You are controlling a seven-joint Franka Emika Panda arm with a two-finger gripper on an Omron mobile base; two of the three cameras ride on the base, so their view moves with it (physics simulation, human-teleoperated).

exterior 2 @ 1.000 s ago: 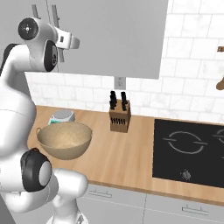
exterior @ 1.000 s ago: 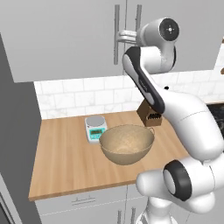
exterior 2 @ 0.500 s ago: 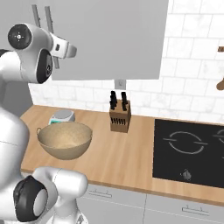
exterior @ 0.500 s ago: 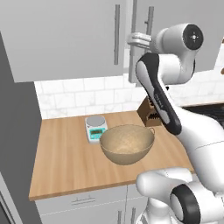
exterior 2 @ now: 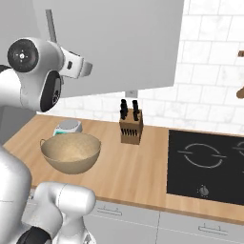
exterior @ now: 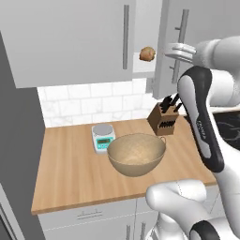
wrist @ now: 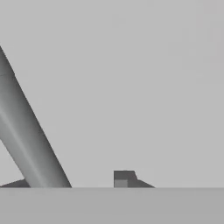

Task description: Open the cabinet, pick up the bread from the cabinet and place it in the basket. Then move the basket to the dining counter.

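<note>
The cabinet [exterior: 70, 42] has its left door closed and its right door [exterior: 197, 28] swung out. In the gap, the bread [exterior: 147, 54], a small golden-brown roll, sits on the pale shelf. My gripper [exterior: 174, 48] is at the right door's vertical bar handle [exterior: 182, 33], beside the bread's opening. In the hand view the handle [wrist: 30, 144] runs slantwise between my fingertips [wrist: 124, 177] with a gap beside it, so the jaws are open around it. The tan woven basket [exterior: 136, 153] stands on the worktop below. The dining counter is out of view.
A white-and-teal scale [exterior: 103, 137] stands just left of the basket, and a knife block [exterior: 164, 119] behind it to the right. A black cooktop [exterior 2: 205, 162] fills the worktop's right side. The open door [exterior 2: 119, 43] hangs over the worktop.
The right cabinet door has swung open, pulled by my hand moving right, and the bread has come into sight. My jaws have loosened off the handle.
</note>
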